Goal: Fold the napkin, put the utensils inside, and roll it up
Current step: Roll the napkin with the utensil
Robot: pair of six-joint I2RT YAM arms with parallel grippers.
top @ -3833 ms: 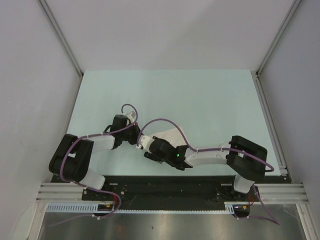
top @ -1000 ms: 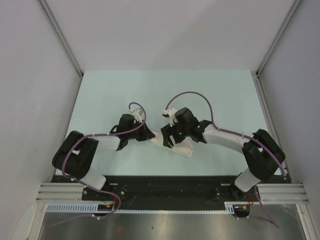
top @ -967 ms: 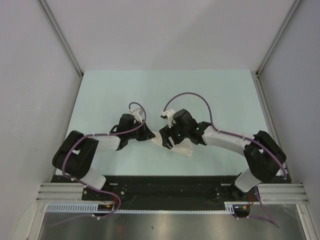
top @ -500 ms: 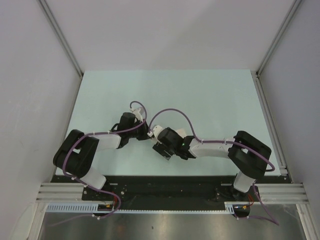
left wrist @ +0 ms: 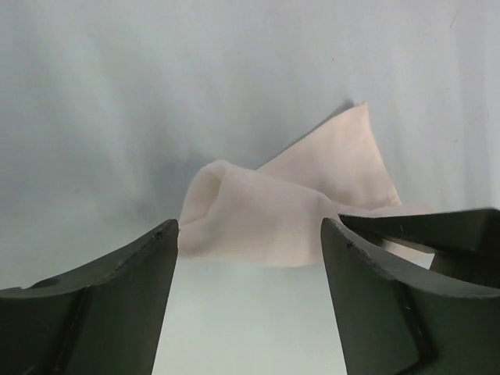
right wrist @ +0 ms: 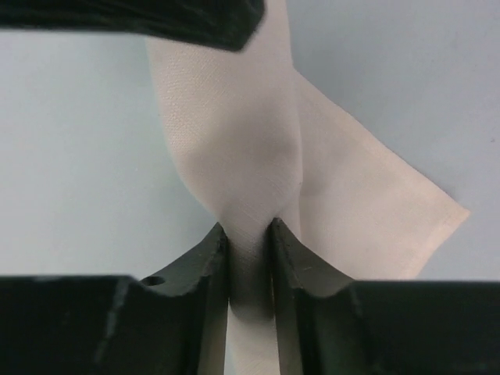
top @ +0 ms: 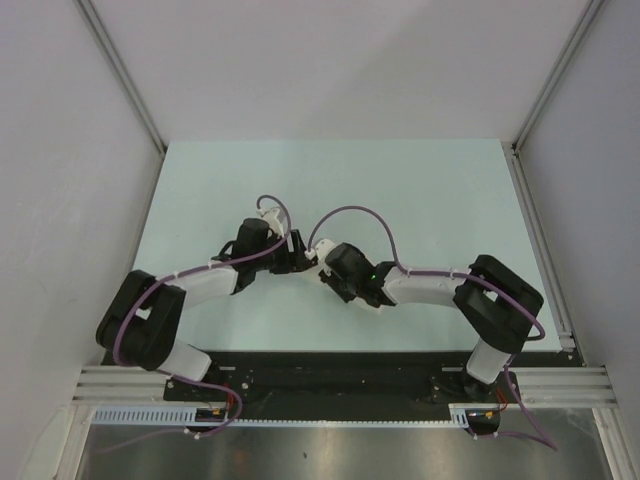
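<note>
Fingers of your right gripper (right wrist: 248,242) pinched the napkin (right wrist: 234,133), low in the frame. Your left gripper (left wrist: 248,250) was spread wide.

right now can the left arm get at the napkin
Probably yes: the left gripper is open and the napkin lies bunched just ahead of its fingers, nothing between. The right gripper is pinching a fold of it close by, so room looks tight.

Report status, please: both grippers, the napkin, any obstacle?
Right gripper shut on the napkin, pinching a raised fold. Left gripper open, cloth just ahead, ungripped. Spoon not in view. No obstacle seen.
</note>
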